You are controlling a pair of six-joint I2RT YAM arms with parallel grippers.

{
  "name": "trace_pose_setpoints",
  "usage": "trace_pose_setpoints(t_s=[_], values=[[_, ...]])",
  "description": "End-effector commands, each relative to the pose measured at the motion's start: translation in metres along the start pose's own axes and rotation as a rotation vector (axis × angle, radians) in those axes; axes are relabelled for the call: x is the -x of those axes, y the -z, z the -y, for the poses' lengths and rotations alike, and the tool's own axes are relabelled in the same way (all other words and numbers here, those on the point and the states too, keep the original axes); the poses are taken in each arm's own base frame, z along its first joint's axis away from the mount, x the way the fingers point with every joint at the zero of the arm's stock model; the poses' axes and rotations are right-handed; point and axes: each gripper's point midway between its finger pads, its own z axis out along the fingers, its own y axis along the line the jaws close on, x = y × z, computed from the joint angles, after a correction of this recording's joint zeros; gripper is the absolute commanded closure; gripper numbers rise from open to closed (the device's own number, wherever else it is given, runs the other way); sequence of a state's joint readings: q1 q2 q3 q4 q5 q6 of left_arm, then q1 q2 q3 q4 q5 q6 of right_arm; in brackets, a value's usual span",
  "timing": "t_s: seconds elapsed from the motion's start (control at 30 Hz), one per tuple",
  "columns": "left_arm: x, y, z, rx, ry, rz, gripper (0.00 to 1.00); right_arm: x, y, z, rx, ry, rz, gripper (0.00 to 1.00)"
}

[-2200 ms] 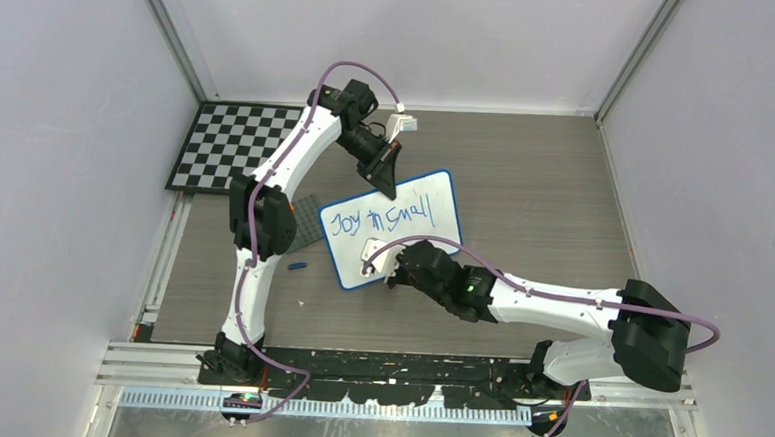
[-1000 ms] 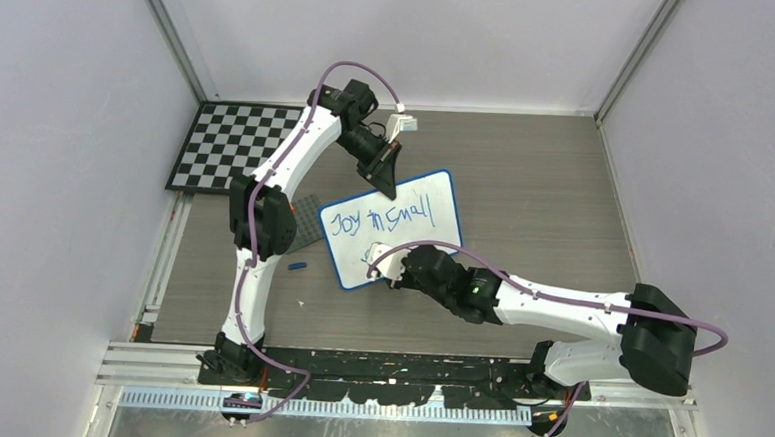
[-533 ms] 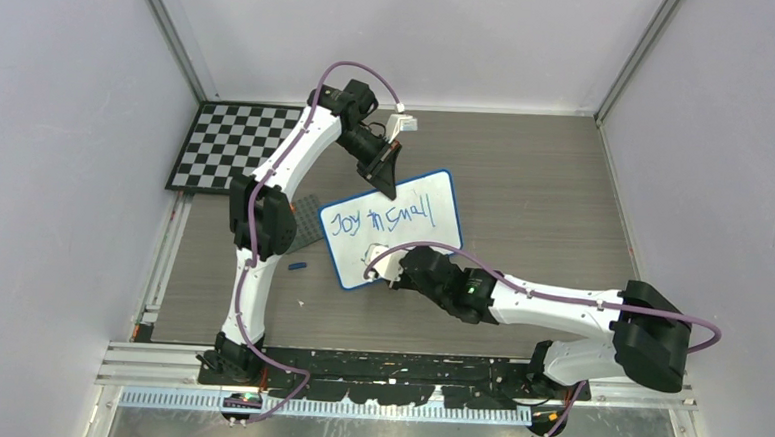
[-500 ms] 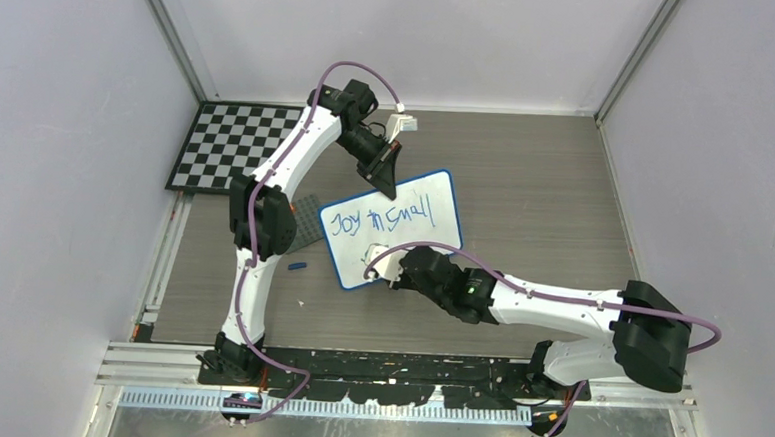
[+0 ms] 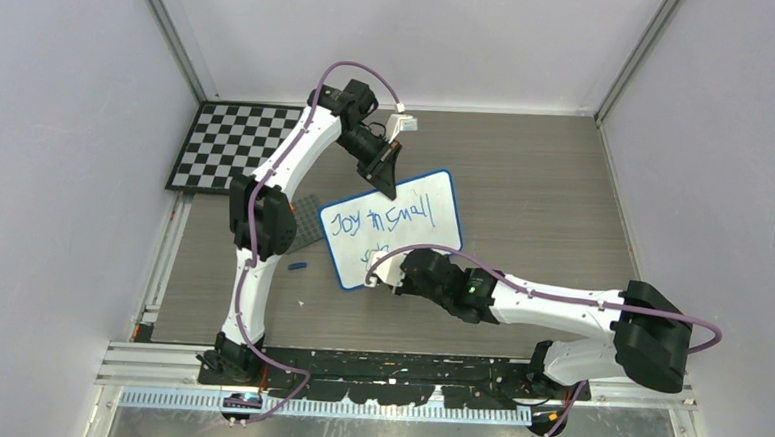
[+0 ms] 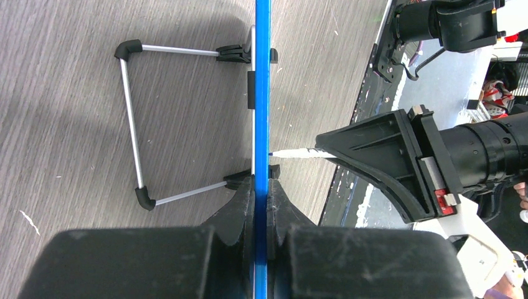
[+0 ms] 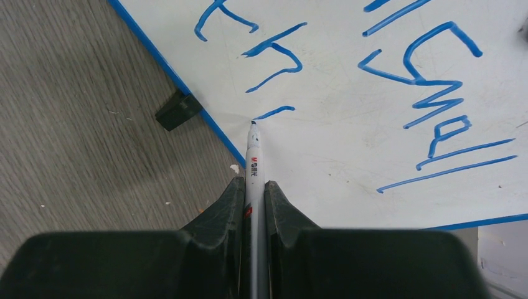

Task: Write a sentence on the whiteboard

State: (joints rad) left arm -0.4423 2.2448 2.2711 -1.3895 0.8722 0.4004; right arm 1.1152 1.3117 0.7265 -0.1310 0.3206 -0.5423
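Spotted the whiteboard (image 5: 432, 243) dead centre of the top view, skewed a bit, propped on the wood-grain table (image 5: 545, 187). Caught the left gripper (image 5: 388, 186) clamped tight on its upper edge. From the left wrist cam, saw the blue frame running straight up the middle of the shot with both fingers pinched flat against it, zero gap. Also made out a thin wire stand (image 6: 131, 118) sticking out from the back of the board, over in the left half of that shot.

Found the right gripper (image 5: 375, 275) down by the middle of the board's lower edge, squeezed around a white marker (image 7: 252, 159). In the right wrist view, saw the pen poking up from bottom centre, tip touching the white surface right at the end of a short blue stroke, just beside the blue rim. Noticed one black foot (image 7: 179, 111) a little to the left of it.

Read the sentence (image 5: 381, 218) as "Joy in Small" along the top line, plus only a few blue strokes underneath, toward the board's lower left. Couldn't say for sure what letters those were.

Elsewhere in the top view: a checkerboard (image 5: 232, 145) at upper left, a grey studded plate (image 5: 306, 219) just left of the board, partly behind the left arm, and a small blue bit (image 5: 298, 267) on the table below that, apart from the board.
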Motion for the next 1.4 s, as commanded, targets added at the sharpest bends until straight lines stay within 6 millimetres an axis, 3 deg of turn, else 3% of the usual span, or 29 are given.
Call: trace_pose_setpoints(t_s=[0.0,0.2,0.37,0.77,1.0,1.1,1.37], values=[[-0.036,-0.035,0.001,-0.007,0.071,-0.170,1.00,0.043,0.020,0.030,-0.067,-0.068,0.134,1.00],[-0.036,-0.036,0.000,-0.007,0.072,-0.171,1.00,0.052,0.024,0.046,-0.128,-0.082,0.154,1.00],[-0.036,-0.035,0.001,-0.007,0.070,-0.170,1.00,0.047,0.016,0.055,-0.193,-0.070,0.121,1.00],[-0.036,-0.035,0.001,-0.007,0.068,-0.171,1.00,0.030,0.001,0.040,-0.159,-0.033,0.053,1.00],[-0.037,-0.034,0.002,-0.007,0.070,-0.173,1.00,0.040,0.020,0.049,-0.170,-0.067,0.111,1.00],[-0.037,-0.034,0.003,-0.007,0.070,-0.172,1.00,0.035,0.027,0.050,-0.178,-0.083,0.114,1.00],[-0.037,-0.035,0.001,-0.009,0.074,-0.171,1.00,0.024,0.019,0.039,-0.137,-0.076,0.089,1.00]])
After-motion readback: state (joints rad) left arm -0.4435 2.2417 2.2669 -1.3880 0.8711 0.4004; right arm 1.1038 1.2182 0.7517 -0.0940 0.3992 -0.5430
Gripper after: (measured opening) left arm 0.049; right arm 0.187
